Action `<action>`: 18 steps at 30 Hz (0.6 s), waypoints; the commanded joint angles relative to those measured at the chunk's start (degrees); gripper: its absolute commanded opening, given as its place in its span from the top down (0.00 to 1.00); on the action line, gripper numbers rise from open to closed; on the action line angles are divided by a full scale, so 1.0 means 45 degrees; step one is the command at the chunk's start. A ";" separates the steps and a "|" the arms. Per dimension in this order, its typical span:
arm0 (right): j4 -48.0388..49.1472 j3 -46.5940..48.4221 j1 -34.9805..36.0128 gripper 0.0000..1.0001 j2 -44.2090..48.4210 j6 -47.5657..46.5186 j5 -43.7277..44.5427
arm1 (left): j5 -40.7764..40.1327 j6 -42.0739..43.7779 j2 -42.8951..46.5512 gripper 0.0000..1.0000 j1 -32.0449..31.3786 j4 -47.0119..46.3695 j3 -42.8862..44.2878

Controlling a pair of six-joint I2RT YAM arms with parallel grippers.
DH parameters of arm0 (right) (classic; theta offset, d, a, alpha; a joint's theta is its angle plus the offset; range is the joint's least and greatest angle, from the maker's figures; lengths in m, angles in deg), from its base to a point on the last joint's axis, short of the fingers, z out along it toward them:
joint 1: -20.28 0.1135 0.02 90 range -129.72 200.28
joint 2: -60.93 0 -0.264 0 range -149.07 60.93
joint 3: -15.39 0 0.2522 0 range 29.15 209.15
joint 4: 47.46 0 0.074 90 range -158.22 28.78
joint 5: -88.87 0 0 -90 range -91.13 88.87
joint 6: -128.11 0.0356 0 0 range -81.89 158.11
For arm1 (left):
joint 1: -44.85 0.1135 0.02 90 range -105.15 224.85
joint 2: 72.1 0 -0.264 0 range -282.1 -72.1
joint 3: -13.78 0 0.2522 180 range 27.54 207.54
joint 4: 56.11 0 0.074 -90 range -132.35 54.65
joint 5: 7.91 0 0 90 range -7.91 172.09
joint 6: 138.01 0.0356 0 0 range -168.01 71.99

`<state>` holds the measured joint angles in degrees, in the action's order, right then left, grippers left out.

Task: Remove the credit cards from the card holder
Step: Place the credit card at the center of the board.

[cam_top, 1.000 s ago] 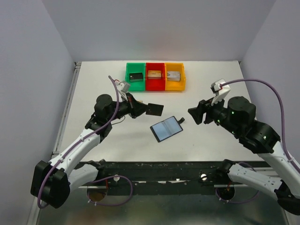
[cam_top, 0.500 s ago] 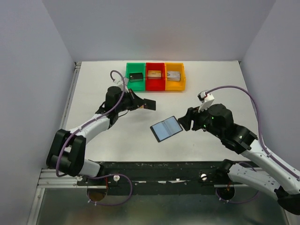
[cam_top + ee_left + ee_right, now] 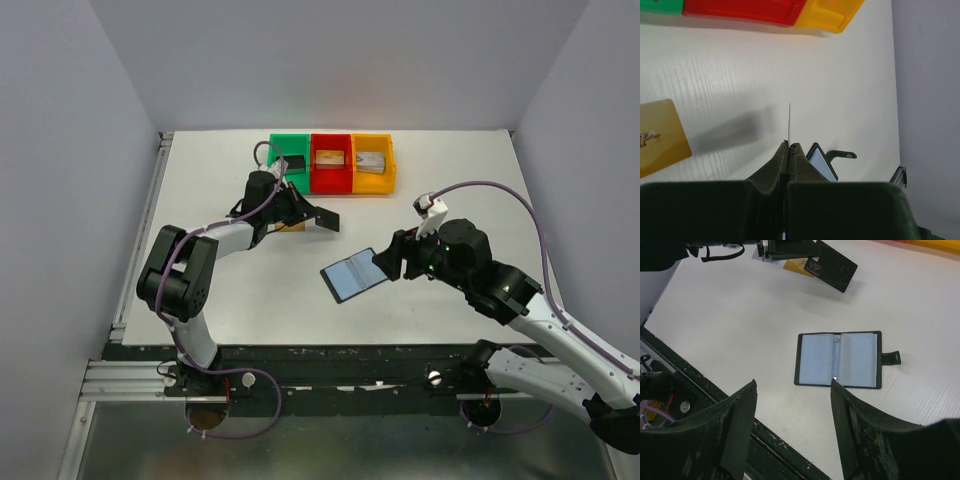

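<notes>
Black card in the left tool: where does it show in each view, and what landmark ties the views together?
Top external: the black card sits above centre, pinched by the left tool.
Left wrist: the black card is edge-on, a thin upright line at centre.
Right wrist: the black card is near the top, right of centre.
Shared landmark: the open card holder.

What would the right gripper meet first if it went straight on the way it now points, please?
Probably the bare table or the left arm, beyond the open card holder; depth is uncertain.
</notes>
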<state>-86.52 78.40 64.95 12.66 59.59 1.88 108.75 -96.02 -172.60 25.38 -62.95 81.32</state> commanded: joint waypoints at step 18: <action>-0.0120 0.0285 0.0016 0.32 -0.1109 -0.0299 -0.0570 | -0.0318 -0.0132 -0.2430 0.98 0.0185 0.0203 0.1408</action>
<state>-86.63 78.42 64.95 8.44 59.06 0.43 108.00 -95.91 -182.18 26.00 -61.11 86.69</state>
